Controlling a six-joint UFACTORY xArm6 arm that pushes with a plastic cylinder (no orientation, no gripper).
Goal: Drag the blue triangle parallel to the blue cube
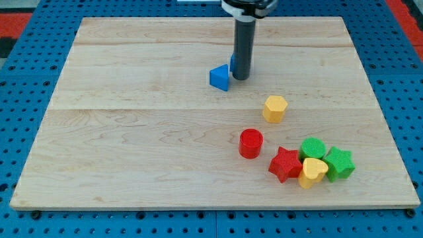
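Note:
The blue triangle [219,77] lies on the wooden board [132,132] above the middle. My tip [240,78] stands just to its right, very close to it or touching. A sliver of another blue block, likely the blue cube [232,64], shows at the rod's left edge; the rod hides most of it.
A yellow hexagon [275,108] lies right of centre. A red cylinder [250,143] lies below it. At the view's lower right a red star [285,164], a yellow heart [312,172], a green round block [312,148] and a green star [339,162] cluster together.

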